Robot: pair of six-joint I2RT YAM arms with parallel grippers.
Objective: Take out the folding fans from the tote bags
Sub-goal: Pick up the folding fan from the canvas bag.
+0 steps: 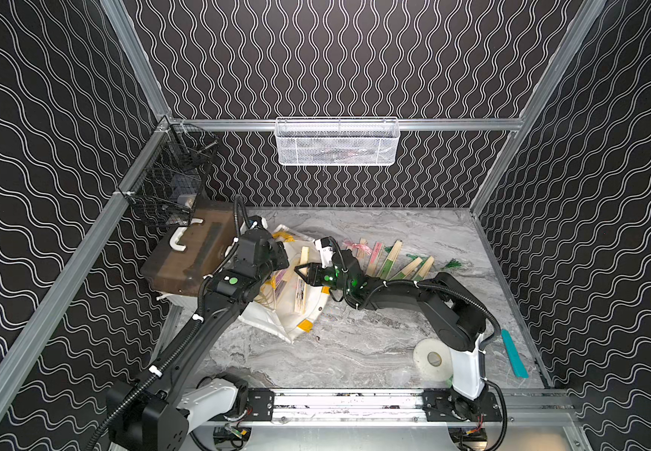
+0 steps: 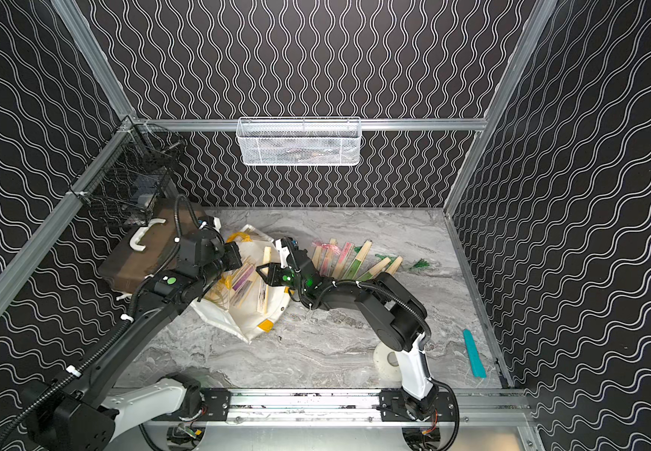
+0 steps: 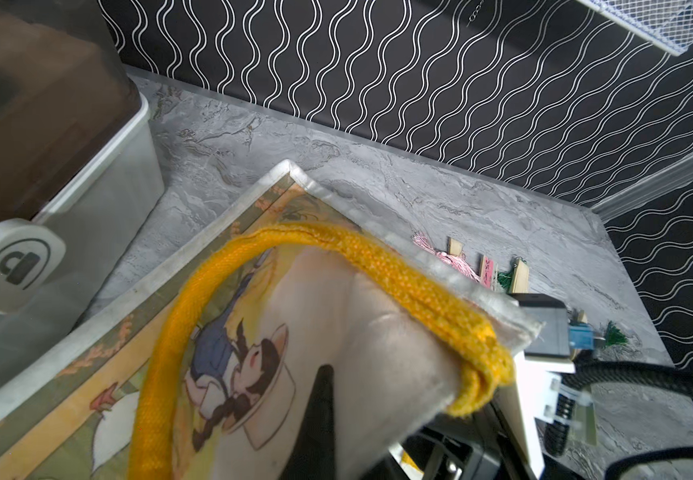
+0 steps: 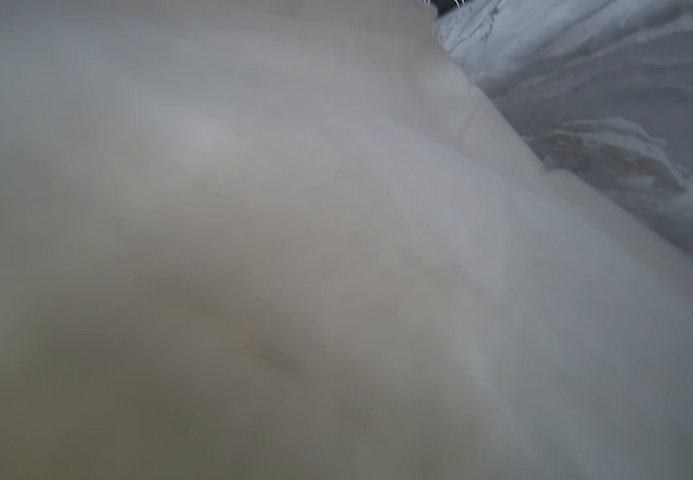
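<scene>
Slim pale-bamboo folding fans (image 1: 300, 300): probably light, stiff, so pinch the ribs | left gripper (image 1: 281, 259) clamps the white fabric tote (image 1: 277, 324) at 9 o'clock | right gripper (image 1: 301, 275) looks parted

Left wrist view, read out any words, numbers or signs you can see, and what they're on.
No words or numbers can be read.
Padlock symbol with a curved arrow: on the box latch.
Cartoon print, no lettering: on the tote bag.
Dark marks, too small to read: on the pink fan.

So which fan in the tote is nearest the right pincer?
The pale bamboo fan directly under the right pincer; the pink and purple fans in the tote bag lie nearer the left arm.
</scene>
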